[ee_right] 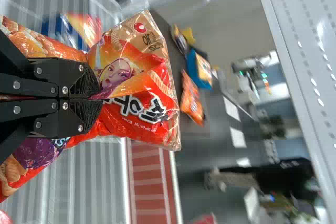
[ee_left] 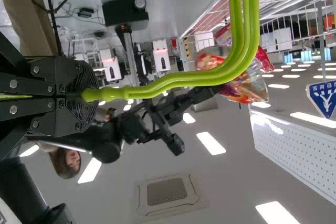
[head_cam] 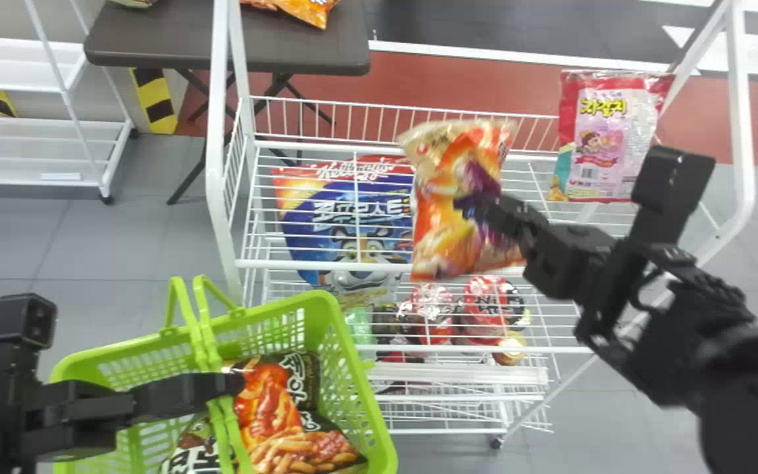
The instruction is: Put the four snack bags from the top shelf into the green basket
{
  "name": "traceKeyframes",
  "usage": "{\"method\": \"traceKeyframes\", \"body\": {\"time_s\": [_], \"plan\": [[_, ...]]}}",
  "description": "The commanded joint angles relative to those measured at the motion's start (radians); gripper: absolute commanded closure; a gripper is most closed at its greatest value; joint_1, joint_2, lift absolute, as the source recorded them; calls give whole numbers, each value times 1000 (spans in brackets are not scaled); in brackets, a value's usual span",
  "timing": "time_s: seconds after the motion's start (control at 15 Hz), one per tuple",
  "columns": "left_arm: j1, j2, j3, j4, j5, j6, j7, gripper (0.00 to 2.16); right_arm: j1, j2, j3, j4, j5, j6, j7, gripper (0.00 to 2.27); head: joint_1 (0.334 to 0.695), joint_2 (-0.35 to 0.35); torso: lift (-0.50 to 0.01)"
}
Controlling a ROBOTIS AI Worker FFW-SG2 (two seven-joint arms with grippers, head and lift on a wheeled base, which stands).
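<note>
Orange bag pinched in my right gripper, handles in my left gripper; best clear the green basket, lower gently, release.

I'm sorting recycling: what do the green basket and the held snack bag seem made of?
Green basket: probably moulded plastic, smooth with slight sheen, its walls slotted. Held snack bag: glossy, crinkled film with bright highlights; plastic or foil-lined, can't tell.

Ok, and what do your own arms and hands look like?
The left arm and right arm are black and blocky, each with a black box raised near the wrist; a dark cable loops beside the right wrist. The left hand and right hand are black too, with silver bolt heads and ribbed areas toward the tips.
</note>
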Motion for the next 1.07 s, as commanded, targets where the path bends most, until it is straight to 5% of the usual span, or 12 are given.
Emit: {"method": "traceKeyframes", "body": {"time_s": [0.0,0.53,0.87,0.93,1.0], "plan": [[-2,-2,-4,-1,-2,1,-11,2148,39,-2,14,-63,-84,205,8,2253,695,-56,0],[4,-8,-24,-12,-2,4,-11,2148,-68,-3,251,24,-120,530,-1,2253,695,161,0],[6,-12,-40,-17,5,7,-11,2148,-172,15,443,237,-123,444,-16,2253,695,273,0],[6,-12,-42,-18,5,7,-11,2148,-188,17,477,276,-113,361,-16,2142,695,294,0],[6,-12,-45,-18,5,7,-11,2148,-205,17,500,305,-112,327,-15,1639,695,318,0]]}}
